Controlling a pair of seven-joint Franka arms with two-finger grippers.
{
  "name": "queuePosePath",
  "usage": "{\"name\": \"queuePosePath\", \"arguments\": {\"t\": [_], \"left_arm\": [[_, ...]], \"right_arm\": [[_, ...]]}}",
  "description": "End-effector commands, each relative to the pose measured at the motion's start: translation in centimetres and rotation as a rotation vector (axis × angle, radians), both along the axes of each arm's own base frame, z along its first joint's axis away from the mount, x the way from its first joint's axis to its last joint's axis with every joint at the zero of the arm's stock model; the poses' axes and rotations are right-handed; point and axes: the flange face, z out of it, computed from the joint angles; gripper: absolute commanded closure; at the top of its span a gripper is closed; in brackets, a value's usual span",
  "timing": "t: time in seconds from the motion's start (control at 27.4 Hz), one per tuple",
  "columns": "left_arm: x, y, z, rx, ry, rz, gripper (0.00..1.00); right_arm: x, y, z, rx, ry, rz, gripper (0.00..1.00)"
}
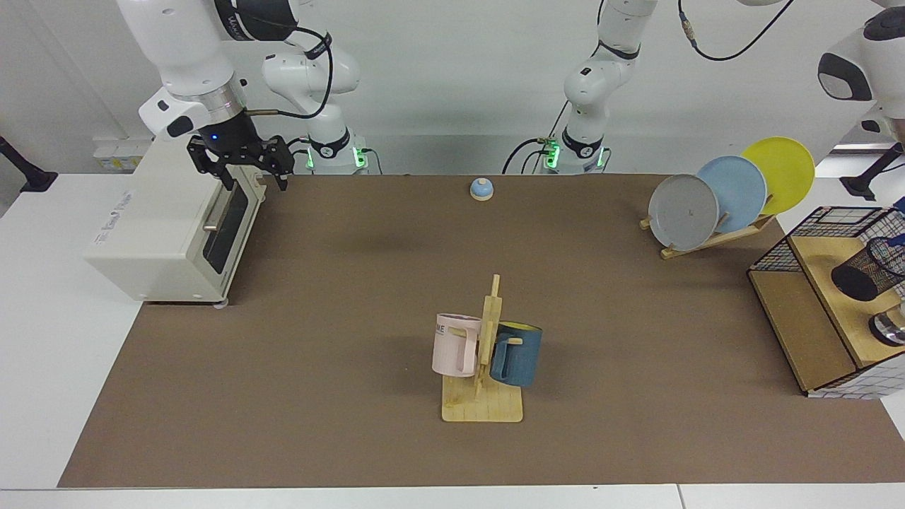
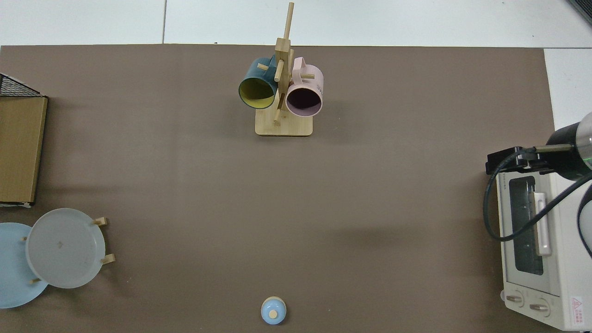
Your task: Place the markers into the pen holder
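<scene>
- Pen holder (image 1: pixel 864 268): small black wire-mesh cup, round, with a dark solid end; it sits at the far right of the scene on a pale wooden shelf (image 1: pixel 824 279), about midway between near and far; in the facing view it looks tilted, solid end low and toward the left, mesh body rising to the right, where the frame edge cuts its mouth; the top view does not show it
- Marker (image 1: pixel 899 239): only a small dark blue bit shows, at the holder's upper mesh end right by the frame edge; its barrel is hidden, so its pose and whether it is inside the holder cannot be told
</scene>
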Motion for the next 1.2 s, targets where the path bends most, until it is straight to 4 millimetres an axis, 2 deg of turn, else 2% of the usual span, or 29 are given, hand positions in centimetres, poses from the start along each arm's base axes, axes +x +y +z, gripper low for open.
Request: {"name": "queuePosePath", "arguments": {"t": [0.0, 0.26, 0.29, 0.33, 0.36, 0.4, 0.44, 0.73, 0.84, 1.06, 1.17], "left_arm": [[0.4, 1.4, -0.7, -0.012, -0.003, -0.023, 1.00], [0.2, 1.6, -1.9, -0.056, 0.009, 0.003, 1.00], [0.2, 1.5, -1.9, -0.062, 0.010, 0.004, 0.87], [0.3, 1.2, -2.0, -0.065, 0.012, 0.004, 0.59], [0.4, 1.1, -2.1, -0.066, 0.018, 0.002, 0.25], [0.5, 0.9, -2.2, -0.066, 0.024, -0.002, 0.09], [0.5, 0.8, -2.2, -0.069, 0.024, 0.004, 0.01], [0.9, -0.2, -1.5, -0.087, 0.007, 0.004, 0.00], [1.2, -2.0, -0.9, -0.164, -0.022, 0.048, 0.00], [2.0, -7.5, 0.2, -0.313, -0.067, 0.222, 0.00], [2.1, -10.7, 0.2, -0.383, -0.107, 0.339, 0.00]], "right_arm": [[-0.7, -0.3, 0.0, -0.003, 0.006, 0.019, 0.00], [-0.7, -0.3, 0.0, -0.003, 0.006, 0.019, 0.00], [-0.7, -0.3, 0.0, -0.003, 0.006, 0.019, 0.00], [-0.7, -0.3, 0.0, -0.003, 0.006, 0.019, 0.00], [-0.7, -0.3, 0.0, -0.003, 0.006, 0.019, 0.00], [-0.7, -0.3, 0.0, -0.003, 0.006, 0.019, 0.00], [-0.7, -0.3, 0.0, -0.003, 0.006, 0.019, 0.00], [-0.7, -0.3, 0.0, -0.003, 0.006, 0.019, 0.00], [-0.7, -0.3, 0.0, -0.003, 0.006, 0.019, 0.00], [-0.7, -0.3, 0.0, -0.003, 0.006, 0.019, 0.00], [-0.7, -0.3, 0.0, -0.003, 0.006, 0.019, 0.00]]}}
